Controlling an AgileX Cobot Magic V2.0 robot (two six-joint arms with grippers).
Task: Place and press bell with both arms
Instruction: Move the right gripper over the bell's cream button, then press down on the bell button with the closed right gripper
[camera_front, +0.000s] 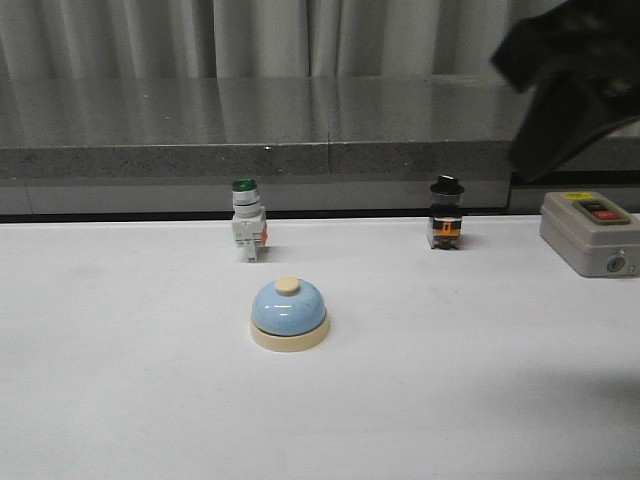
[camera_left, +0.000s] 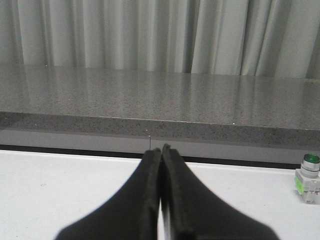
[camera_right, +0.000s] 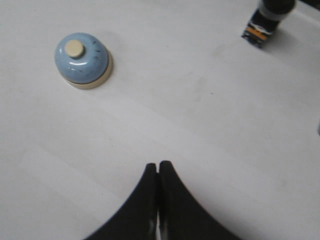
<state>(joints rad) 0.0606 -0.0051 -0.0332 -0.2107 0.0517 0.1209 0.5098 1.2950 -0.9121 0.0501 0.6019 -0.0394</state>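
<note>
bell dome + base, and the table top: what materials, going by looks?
Bell: the light-blue dome looks like glossy painted metal or hard plastic, judging by its sharp highlights. The cream base and button look like matte plastic with no glare. Table: smooth white laminate or painted board with a dull sheen; the look leaves it open.

You face a white bench (camera_front: 120, 400) under even, soft light. Along its far edge runs a grey speckled stone ledge (camera_front: 250, 125), and behind that hang pale grey pleated curtains (camera_front: 260, 38) across the whole back wall.
</note>
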